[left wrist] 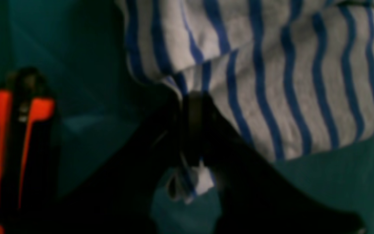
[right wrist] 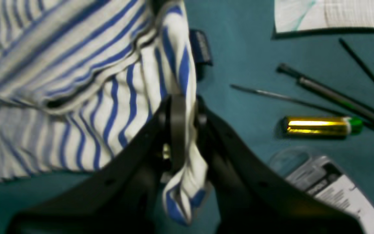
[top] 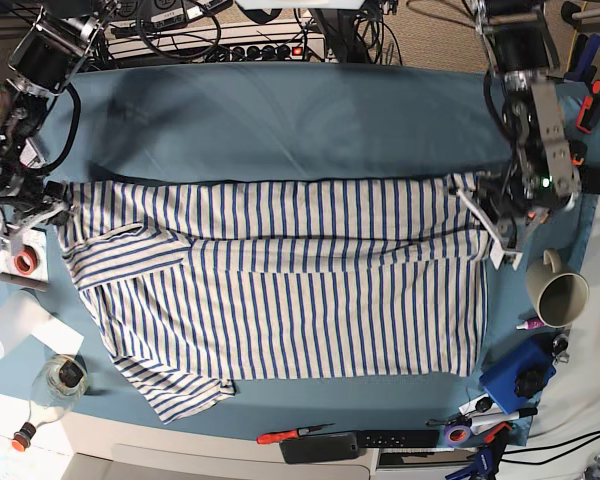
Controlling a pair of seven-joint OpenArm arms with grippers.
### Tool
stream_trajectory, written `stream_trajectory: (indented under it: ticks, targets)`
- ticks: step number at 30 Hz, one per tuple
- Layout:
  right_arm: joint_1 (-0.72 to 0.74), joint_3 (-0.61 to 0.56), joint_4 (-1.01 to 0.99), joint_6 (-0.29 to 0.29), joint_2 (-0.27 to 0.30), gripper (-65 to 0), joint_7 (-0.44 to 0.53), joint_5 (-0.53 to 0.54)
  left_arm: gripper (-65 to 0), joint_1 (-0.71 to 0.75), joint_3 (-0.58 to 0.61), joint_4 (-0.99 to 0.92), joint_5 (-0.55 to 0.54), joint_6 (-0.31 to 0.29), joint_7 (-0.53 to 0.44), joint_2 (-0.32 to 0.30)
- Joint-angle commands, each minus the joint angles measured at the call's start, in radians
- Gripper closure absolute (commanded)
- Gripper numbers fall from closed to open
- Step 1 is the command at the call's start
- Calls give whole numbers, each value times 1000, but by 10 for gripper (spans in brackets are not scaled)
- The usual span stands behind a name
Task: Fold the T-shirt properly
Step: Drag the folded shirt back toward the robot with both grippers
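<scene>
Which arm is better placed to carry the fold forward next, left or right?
Neither alone, I think. The left tool and the right tool each pinch one end of the T-shirt along its far edge, so they should likely move together.

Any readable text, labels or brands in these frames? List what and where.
None legible.
Dark fabric label on the white blue-striped T-shirt: blurred.
Grey-and-white printed package: print too blurred.
White printed sheet: lines too small.
Gold cylindrical battery: no readable marking.

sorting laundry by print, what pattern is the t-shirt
The T-shirt is white with thin blue stripes, clearest in the base view.
</scene>
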Motion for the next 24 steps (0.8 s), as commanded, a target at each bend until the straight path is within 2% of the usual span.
stream_trajectory:
  ticks: [1, 6, 11, 20, 24]
  targets:
    - [14, 31, 21, -1, 29, 0, 0, 2, 0, 3, -10, 34, 11, 0, -8, -10]
    - [-8, 121, 21, 23, 32, 0, -27, 4, 0, 76, -74, 90, 10, 0, -13, -11]
    - [-62, 129, 21, 22, 39, 0, -68, 19, 0, 113, -144, 115, 3, -4, -18, -12]
    - [-155, 129, 40, 22, 39, 0, -79, 35, 0, 203, -148, 129, 2, -3, -9, -87]
    - [-207, 129, 104, 21, 36, 0, -77, 34, 0, 235, -151, 152, -8, -3, -10, -91]
